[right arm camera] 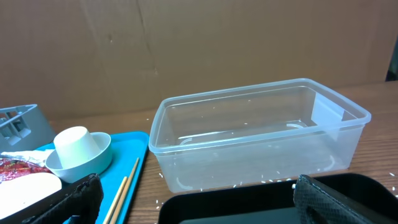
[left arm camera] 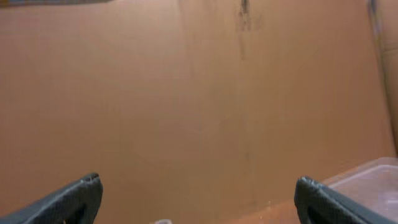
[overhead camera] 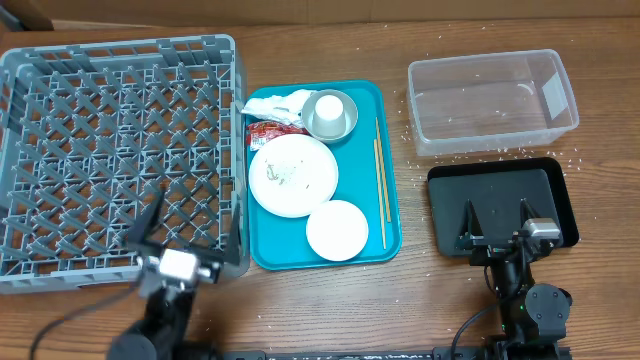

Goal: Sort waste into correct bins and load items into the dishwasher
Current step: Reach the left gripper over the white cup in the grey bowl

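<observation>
The left gripper [overhead camera: 190,230], spread wide and empty, hangs over the near corner of the grey rack [overhead camera: 100,120]. To its right, the teal tray [overhead camera: 365,100] bears plate [overhead camera: 293,175], cup [overhead camera: 330,105] in bowl [overhead camera: 346,126], chopsticks [overhead camera: 380,190] — a napkin [overhead camera: 283,101] partly hidden by the bowl. The right gripper [overhead camera: 497,218], equally wide and empty, masks part of the black tray [overhead camera: 550,195] — clear tub [overhead camera: 490,110] just beyond.

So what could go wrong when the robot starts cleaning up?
1. The cup sits in the bowl; lifting the bowl may tip it out.
2. The chopsticks are thin and lie flat by the tray rim, so they may slip.
3. Grains on the plate could spill if it tilts.
</observation>
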Robot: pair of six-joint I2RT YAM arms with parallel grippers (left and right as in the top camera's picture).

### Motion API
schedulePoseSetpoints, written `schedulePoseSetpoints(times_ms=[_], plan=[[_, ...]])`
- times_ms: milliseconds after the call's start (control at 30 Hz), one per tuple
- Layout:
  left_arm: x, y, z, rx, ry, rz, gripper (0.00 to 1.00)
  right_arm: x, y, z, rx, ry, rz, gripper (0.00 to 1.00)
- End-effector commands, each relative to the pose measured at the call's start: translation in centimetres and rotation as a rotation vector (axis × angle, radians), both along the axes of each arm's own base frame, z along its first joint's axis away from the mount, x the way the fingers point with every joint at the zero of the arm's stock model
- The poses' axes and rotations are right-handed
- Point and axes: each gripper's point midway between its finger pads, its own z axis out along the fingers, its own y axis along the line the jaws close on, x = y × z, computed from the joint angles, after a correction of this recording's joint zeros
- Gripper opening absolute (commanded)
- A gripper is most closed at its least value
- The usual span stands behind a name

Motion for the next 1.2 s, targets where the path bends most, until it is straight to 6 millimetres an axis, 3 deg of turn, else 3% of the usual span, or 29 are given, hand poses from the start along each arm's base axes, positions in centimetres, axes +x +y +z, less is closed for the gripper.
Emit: schedulePoseSetpoints(times_ms=[0,200,400,533,633,733,1000,1167], plan=[[1.8,0.6,3.9,0.058,0.104,0.055,1.0,0.0,-0.1,-0.1,-0.003,-0.008,-0.009,1.0],[8.2,-0.6,3.6,0.139,0.639,-0.034,1.0,0.0,-0.1,-0.1,-0.003,-0.008,-0.009,1.0],[13.0,-3.3,2.8,0.019,0.894,-0.215,1.0,0.0,-0.1,-0.1,-0.003,-0.008,-0.009,1.0],[16.1,-2.9,0.0,0.068,1.038,-0.088,1.0,0.0,-0.1,-0.1,-0.003,-0.008,-0.009,1.0],[17.1,-3.2,-2.1,0.178,1.146,0.053,1.0,0.0,-0.1,-0.1,-0.003,-0.008,-0.009,1.0],[18.3,-5.1,-3.8,0.286,1.183,0.113,1.0,0.0,-0.1,-0.1,-0.003,-0.008,-0.009,1.0],[19.9,-10.7,-9.2,0.373,1.268,0.0,1.0,0.0,-0.1,-0.1,-0.003,-0.008,-0.009,1.0],[20.4,-12.0,-12.9,0.397,1.351,-0.041,1.0,0.0,-0.1,-0.1,-0.003,-0.008,-0.009,1.0]])
